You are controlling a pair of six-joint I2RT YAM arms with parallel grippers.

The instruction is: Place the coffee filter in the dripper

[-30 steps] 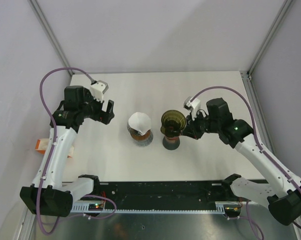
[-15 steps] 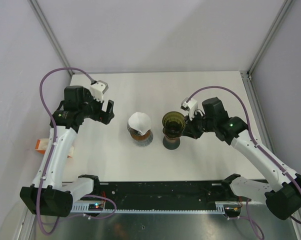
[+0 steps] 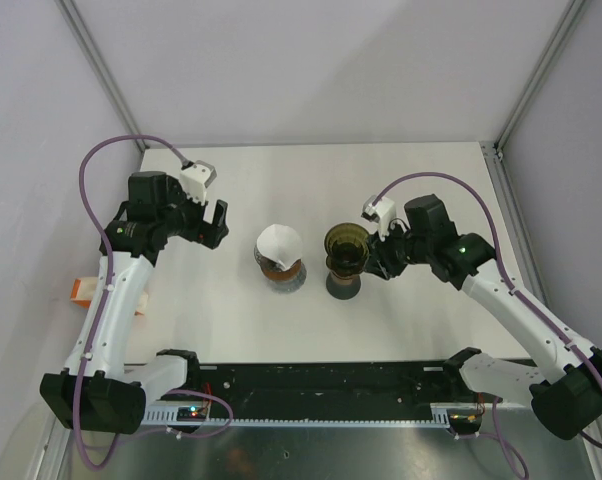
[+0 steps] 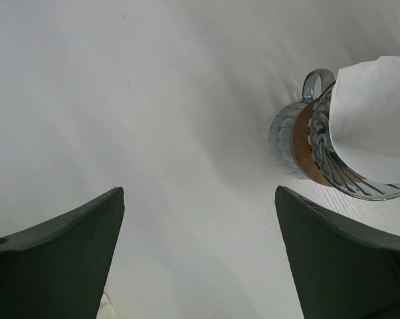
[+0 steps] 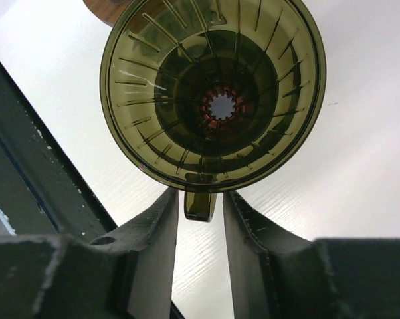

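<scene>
Filter (image 4: pixel 369 100), frame upper right, looks light, crushable; rim suits a pinch; left gripper (image 4: pixel 200 196) wide; right gripper (image 5: pixel 200 194) narrow astride dripper (image 5: pixel 213 100) handle (image 5: pixel 200 207), contact unclear.

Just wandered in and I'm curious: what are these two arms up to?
The right claw straddles the handle of an empty green dripper, not visibly clamped. The left claw hangs open, off to the side of a clear dripper holding the white paper filter.

Left tool (image 4: pixel 200 199) spread wide; right tool (image 5: pixel 200 196) narrowed to a slim gap, perhaps clamped.
</scene>
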